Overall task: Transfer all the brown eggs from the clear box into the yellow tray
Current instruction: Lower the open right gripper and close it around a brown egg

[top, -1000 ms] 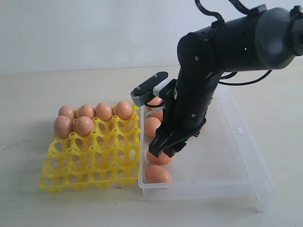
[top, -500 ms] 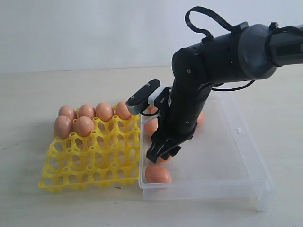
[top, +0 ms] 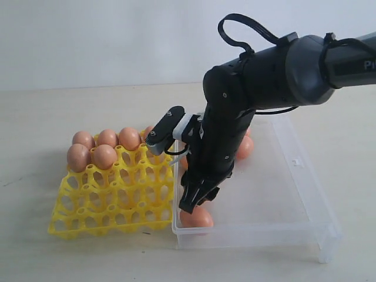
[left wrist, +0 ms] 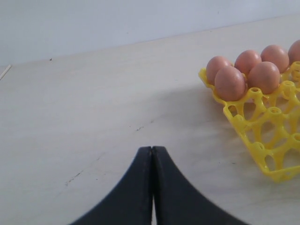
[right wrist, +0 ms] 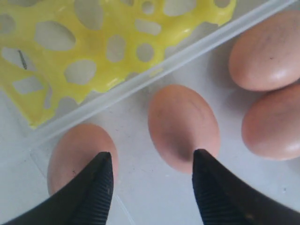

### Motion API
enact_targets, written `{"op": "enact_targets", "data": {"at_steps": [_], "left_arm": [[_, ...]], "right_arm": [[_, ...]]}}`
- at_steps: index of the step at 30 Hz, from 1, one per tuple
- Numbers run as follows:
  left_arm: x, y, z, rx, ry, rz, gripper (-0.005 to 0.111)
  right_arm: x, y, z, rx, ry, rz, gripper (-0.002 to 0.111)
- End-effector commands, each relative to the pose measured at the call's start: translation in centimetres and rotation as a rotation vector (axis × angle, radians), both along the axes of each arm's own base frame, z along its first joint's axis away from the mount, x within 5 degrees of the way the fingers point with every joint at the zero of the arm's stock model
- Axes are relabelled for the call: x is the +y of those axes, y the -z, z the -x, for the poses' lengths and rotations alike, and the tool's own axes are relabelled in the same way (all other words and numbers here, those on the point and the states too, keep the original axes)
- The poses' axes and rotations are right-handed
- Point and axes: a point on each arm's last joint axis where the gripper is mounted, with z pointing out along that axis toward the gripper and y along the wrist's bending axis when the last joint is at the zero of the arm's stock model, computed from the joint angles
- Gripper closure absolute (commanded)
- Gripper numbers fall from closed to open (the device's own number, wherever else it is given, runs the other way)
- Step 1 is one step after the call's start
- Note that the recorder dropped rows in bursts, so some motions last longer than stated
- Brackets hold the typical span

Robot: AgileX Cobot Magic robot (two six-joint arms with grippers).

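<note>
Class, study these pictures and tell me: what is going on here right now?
The right gripper hangs open low inside the clear box, over brown eggs lying along its side next to the yellow tray; it grips none yet. Six more eggs already sit in the tray's cups, one partly hidden by the arm. The left gripper is shut, over bare table beside the tray.

Right tool [right wrist: 152, 161] points down, spread wide; left tool [left wrist: 152, 157] pressed closed.

Right arm [top: 235, 117] hides several brown eggs [top: 244, 147]; yellow tray [left wrist: 255, 147] runs off-frame.
</note>
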Motion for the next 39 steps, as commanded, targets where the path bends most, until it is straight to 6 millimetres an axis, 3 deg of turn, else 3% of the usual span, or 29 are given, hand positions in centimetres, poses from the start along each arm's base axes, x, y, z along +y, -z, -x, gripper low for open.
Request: {"op": "enact_targets", "data": {"at_steps": [1, 19, 24, 26, 30, 39], "left_arm": [[0.0, -0.2, 0.0, -0.016, 0.004, 0.006, 0.107], [0.0, -0.2, 0.0, -0.016, 0.004, 0.006, 0.107], [0.0, -0.2, 0.0, -0.016, 0.004, 0.006, 0.107], [0.0, -0.2, 0.0, -0.016, 0.004, 0.006, 0.107], [0.0, -0.2, 0.0, -0.016, 0.004, 0.006, 0.107], [0.0, -0.2, 0.0, -0.016, 0.004, 0.006, 0.107]], "right_arm": [[0.1, 1.0, -0.1, 0.012, -0.017, 0.016, 0.058], [0.5, 3.3, -0.7, -0.004, -0.060, 0.018, 0.058], [-0.2, 3.5, 0.6, 0.166, 0.220, 0.077, 0.058], [-0.5, 3.5, 1.2, 0.233, 0.246, 0.115, 0.058], [-0.7, 2.4, 1.5, 0.244, 0.247, 0.117, 0.058], [-0.8, -2.2, 1.7, 0.135, 0.246, 0.003, 0.058]]}}
